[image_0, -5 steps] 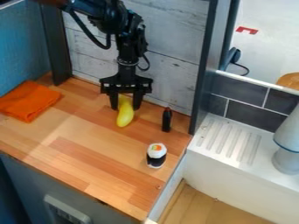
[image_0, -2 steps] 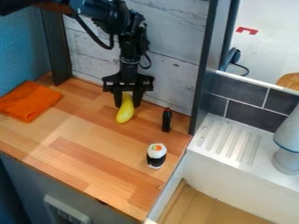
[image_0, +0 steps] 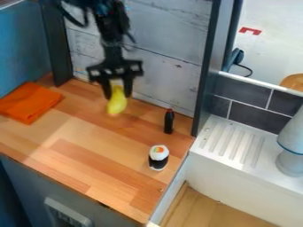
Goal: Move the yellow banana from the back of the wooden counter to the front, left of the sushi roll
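One yellow, elongated toy [image_0: 117, 104] is grasped between the two fingers of the black gripper [image_0: 118, 95], its rounded end pointing down over the far part of the wooden counter [image_0: 89, 148], in front of the pale plank wall [image_0: 168, 57]. Right of it and a little nearer, a small dark bottle with a red top [image_0: 169, 122] stands upright. Nearer still, close to the counter's right edge, is a black-and-white sushi piece [image_0: 158, 158] with an orange and green centre. Folded orange cloth [image_0: 28, 103] lies at the left. Beyond the right edge sits a white, ridged drainboard [image_0: 231, 141].
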You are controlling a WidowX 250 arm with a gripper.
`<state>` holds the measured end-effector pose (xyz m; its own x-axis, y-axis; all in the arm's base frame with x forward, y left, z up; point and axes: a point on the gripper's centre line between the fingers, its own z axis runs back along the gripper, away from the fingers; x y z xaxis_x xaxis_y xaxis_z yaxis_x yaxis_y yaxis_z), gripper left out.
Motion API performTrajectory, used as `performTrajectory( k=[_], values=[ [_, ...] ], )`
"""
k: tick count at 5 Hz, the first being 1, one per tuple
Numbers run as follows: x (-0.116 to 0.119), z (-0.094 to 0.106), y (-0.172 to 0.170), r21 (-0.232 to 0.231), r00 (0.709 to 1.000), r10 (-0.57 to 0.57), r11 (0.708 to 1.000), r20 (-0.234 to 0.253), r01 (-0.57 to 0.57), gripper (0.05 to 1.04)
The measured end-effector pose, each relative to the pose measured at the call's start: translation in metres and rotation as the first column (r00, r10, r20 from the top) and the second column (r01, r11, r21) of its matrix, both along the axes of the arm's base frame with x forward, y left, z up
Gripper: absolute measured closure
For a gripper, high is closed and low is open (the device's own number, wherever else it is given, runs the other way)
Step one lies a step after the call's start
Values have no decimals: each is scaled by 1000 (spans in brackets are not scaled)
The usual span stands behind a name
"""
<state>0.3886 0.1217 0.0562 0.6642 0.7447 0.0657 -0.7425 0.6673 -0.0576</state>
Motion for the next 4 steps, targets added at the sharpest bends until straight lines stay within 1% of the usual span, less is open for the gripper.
performTrajectory(
  k=[1, 2, 3, 4],
  values=[
    [-30, 16, 5, -6, 993, 109, 994, -42, -110, 523],
    [-65, 8, -8, -20, 986, 125, 992, -111, -128, 522],
    [-102, 1, -31, 5, 991, 56, 998, -123, -55, 522],
    [-112, -15, -55, 26, 990, -47, 998, -136, 51, 522]
  ],
)
